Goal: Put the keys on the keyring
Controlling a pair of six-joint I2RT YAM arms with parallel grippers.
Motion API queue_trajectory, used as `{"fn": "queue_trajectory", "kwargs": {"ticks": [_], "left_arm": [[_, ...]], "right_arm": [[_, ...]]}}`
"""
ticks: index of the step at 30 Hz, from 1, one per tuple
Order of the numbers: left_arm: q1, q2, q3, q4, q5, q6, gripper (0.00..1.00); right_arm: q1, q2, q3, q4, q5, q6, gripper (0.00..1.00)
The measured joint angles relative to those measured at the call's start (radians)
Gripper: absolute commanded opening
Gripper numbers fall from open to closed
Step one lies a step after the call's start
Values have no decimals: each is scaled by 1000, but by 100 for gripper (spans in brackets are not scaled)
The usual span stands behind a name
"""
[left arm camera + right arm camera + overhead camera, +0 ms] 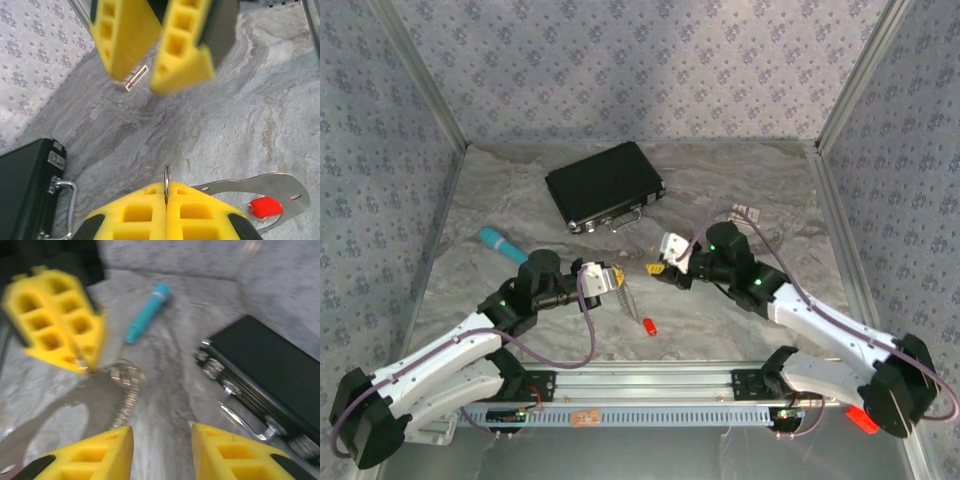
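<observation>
My left gripper [611,279] [167,192] is shut on the thin metal keyring [167,174], which stands edge-on between the yellow pads. From it hangs a beaded chain [626,297] [125,407]. A flat silvery metal piece [280,186] hangs from the ring just right of the jaws, with a red-headed key [649,326] [265,206] showing at it. My right gripper [658,268] [162,440] faces the left one a short way off, open, with nothing between its fingers [177,55]. In the blurred right wrist view the left gripper's fingers [55,325] are at the upper left.
A black flat case [605,185] [270,370] [25,190] lies at the back centre. A teal pen-like stick [502,245] [147,312] rests left of it. A small pale object [748,212] [134,80] sits at the back right. Patterned walls enclose the marbled table [720,300].
</observation>
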Motion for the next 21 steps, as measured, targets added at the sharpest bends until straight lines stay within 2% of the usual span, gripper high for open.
{"fn": "queue_trajectory", "kwargs": {"ticks": [3, 8, 15, 21], "left_arm": [[0, -1, 7, -21, -12, 47, 0], [-5, -1, 31, -38, -23, 122, 0], [-6, -1, 39, -37, -23, 216, 0], [-6, 9, 39, -38, -34, 222, 0]], "right_arm": [[-11, -85, -18, 3, 147, 133, 49], [-52, -186, -26, -11, 285, 297, 50], [-66, -164, -17, -115, 275, 381, 44], [-60, -95, 29, -232, 210, 383, 43]]}}
